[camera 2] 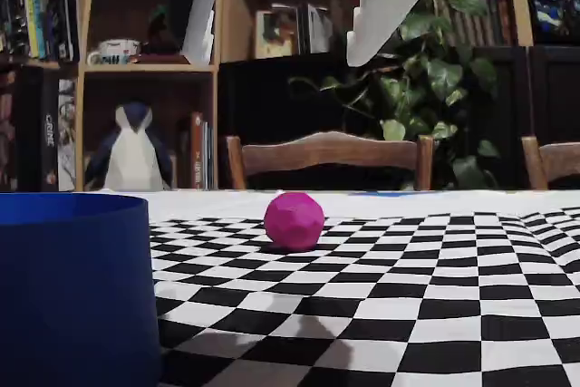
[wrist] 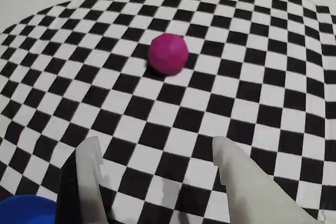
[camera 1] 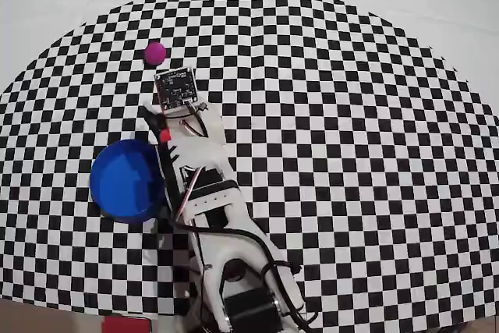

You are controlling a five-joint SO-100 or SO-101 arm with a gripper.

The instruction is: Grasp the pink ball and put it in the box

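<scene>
The pink ball (camera 1: 155, 53) lies on the checkered cloth, toward the far left in the overhead view. In the wrist view the ball (wrist: 168, 53) sits ahead of my gripper (wrist: 157, 148), a few squares beyond the white fingertips (wrist: 90, 153). The jaws stand wide apart with only cloth between them. In the fixed view the gripper (camera 2: 272, 61) hangs in the air above the ball (camera 2: 294, 220), apart from it. The blue box (camera 1: 127, 179) stands upright left of my arm (camera 1: 214, 208). Its wall (camera 2: 72, 287) fills the fixed view's lower left, and its rim (wrist: 26, 211) shows in the wrist view's corner.
The wrist camera board (camera 1: 175, 87) covers the fingers from above. A red object (camera 1: 125, 324) lies at the near table edge. Beyond the table stand wooden chairs (camera 2: 331, 153), a bookshelf (camera 2: 136, 61) and a leafy plant (camera 2: 426, 97).
</scene>
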